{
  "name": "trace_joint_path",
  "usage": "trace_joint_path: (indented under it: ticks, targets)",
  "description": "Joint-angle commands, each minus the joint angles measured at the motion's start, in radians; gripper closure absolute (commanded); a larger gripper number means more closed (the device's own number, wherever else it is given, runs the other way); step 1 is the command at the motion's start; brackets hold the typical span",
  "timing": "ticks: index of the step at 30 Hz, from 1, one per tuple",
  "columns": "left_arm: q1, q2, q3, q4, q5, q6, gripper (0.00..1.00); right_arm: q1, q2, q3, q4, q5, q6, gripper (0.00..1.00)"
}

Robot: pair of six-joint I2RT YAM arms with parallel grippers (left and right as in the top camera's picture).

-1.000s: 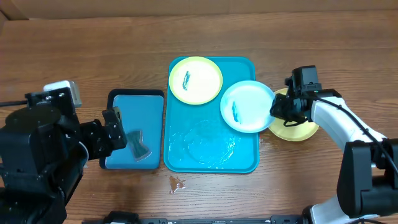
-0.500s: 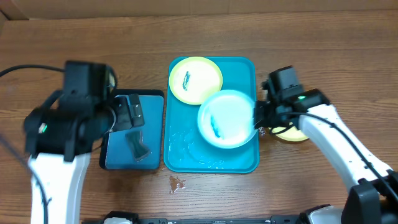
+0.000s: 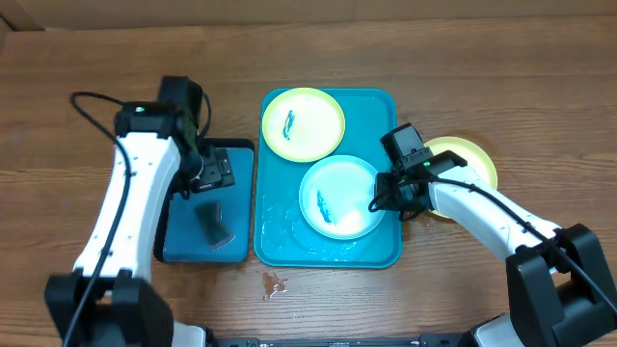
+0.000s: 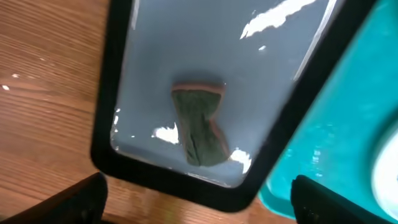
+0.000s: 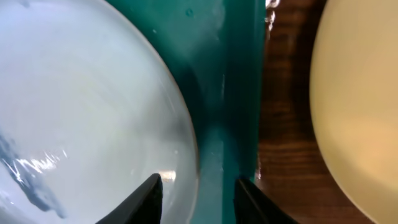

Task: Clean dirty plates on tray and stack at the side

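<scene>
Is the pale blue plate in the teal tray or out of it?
In: seen from overhead, the pale blue plate lies wholly within the rim of the teal tray, near the yellow-green plate.

Two plates (image 3: 339,197) in tray (image 3: 280,233); sponge (image 3: 214,224) left.

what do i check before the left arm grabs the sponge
1. left fingers apart: ok
2. sponge lying in the small tray, in the left wrist view: ok
3. pale plate inside the big tray: ok
4. pale plate clean: not ok, blue smear on it
5. right fingers clear of the plate rim: cannot tell, the rim lies between them
</scene>
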Motion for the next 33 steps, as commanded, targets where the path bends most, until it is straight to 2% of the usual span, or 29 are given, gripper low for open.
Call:
trace_joint_path:
  ticks: [1,3,7,14,15,16,18,19,21,25,30,33]
  targets:
    - [0.006,0.034,-0.062,0.027,0.003,0.025,0.11,0.000,-0.082,0.012,-0.022,0.018,0.003,0.60]
    - [0.011,0.047,-0.107,0.072,0.010,0.025,0.14,0.000,-0.146,0.014,-0.045,0.017,-0.001,0.58]
    - [0.019,0.058,-0.224,0.174,0.090,0.024,0.32,0.000,-0.267,0.014,-0.079,0.017,-0.001,0.53]
    - [0.019,0.059,-0.385,0.341,0.140,0.017,0.31,0.000,-0.356,0.014,-0.100,0.017,0.000,0.50]
    - [0.019,0.059,-0.406,0.373,0.137,0.007,0.37,0.000,-0.356,0.014,-0.105,0.017,0.000,0.49]
    - [0.019,0.059,-0.425,0.404,0.137,-0.003,0.48,0.000,-0.356,0.013,-0.109,0.017,0.001,0.50]
    - [0.019,0.059,-0.452,0.451,0.137,-0.017,0.76,0.000,-0.355,0.013,-0.123,0.017,0.001,0.49]
    - [0.019,0.059,-0.462,0.468,0.137,-0.021,0.86,0.000,-0.355,0.013,-0.127,0.017,0.001,0.49]
    - [0.019,0.059,-0.472,0.486,0.137,-0.021,0.95,0.000,-0.355,0.013,-0.134,0.017,0.001,0.50]
    - [0.019,0.057,-0.435,0.451,0.141,0.003,0.96,0.000,-0.355,0.013,-0.136,0.017,0.001,0.50]
    - [0.019,0.053,-0.281,0.320,0.138,0.036,0.96,0.000,-0.355,0.013,-0.137,0.017,0.002,0.49]
    - [0.019,0.053,-0.199,0.300,0.141,0.076,0.96,0.000,-0.355,0.013,-0.137,0.017,0.005,0.49]
